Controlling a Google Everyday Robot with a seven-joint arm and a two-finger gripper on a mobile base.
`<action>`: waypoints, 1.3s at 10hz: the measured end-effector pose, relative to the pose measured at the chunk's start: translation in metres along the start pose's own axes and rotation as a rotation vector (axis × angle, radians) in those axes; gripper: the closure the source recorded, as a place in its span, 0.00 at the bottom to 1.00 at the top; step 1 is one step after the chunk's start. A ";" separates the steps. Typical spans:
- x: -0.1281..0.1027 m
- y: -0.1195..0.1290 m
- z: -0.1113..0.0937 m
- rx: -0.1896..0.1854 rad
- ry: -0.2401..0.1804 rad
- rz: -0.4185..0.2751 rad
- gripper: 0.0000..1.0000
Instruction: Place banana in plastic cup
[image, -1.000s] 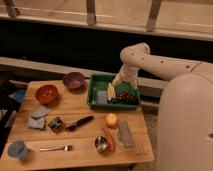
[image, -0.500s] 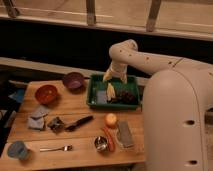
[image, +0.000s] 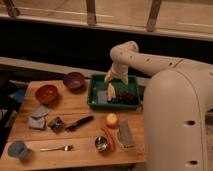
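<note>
Leftward movement of the arm (image: 150, 62) over the green tray (image: 93, 96) is seen since a second ago. At the near left corner of the table (image: 82, 137) the plastic cup (image: 18, 149) is set, well apart from the banana (image: 111, 92), which is laid inside the tray. Just above the banana, the claw (image: 114, 79) is held spread wide, with nothing gripped.

- The tray (image: 93, 96) sits at the rear of the table (image: 75, 111), right of 2 bowls (image: 74, 80).
- The banana (image: 111, 92) lies in the tray, with the gripper (image: 115, 79) over the tray's rear part.
- The plastic cup (image: 18, 149) stands at the front-left corner, left of the fork (image: 56, 148).
</note>
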 end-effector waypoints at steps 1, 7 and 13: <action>-0.005 0.004 0.008 0.001 -0.024 0.007 0.23; -0.022 0.028 0.077 0.041 -0.030 0.023 0.23; -0.020 0.021 0.090 0.006 0.040 0.079 0.23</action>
